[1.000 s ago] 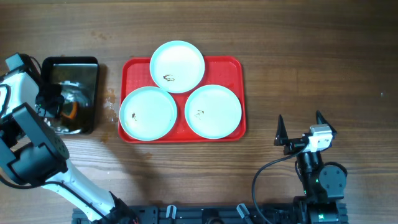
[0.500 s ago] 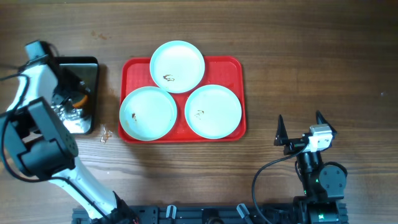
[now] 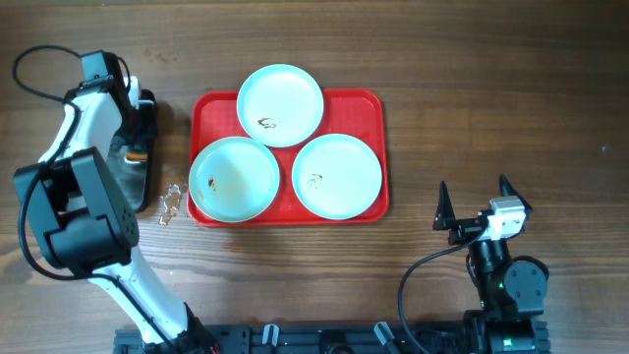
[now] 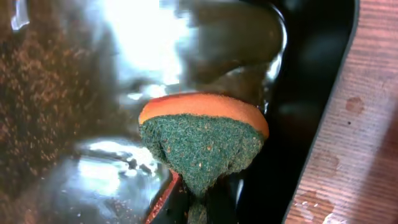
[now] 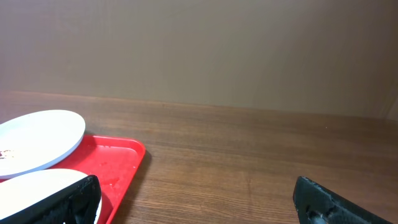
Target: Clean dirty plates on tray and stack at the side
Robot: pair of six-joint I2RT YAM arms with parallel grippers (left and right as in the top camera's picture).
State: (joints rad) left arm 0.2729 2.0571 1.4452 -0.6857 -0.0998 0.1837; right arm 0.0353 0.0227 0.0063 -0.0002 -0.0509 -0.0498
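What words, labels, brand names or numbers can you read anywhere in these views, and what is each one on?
No readable text in any view.
plates: only small dark food smudges, no print.
tray: plain red, no label.
black pan: no marking visible.
sponge: no logo visible.

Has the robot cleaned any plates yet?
Just starting. Nothing is stacked: all three plates sit on the red tray with dark smudges. In hand: the left gripper holds a sponge over the black pan. The right gripper is open. Left: scrub and stack all three.
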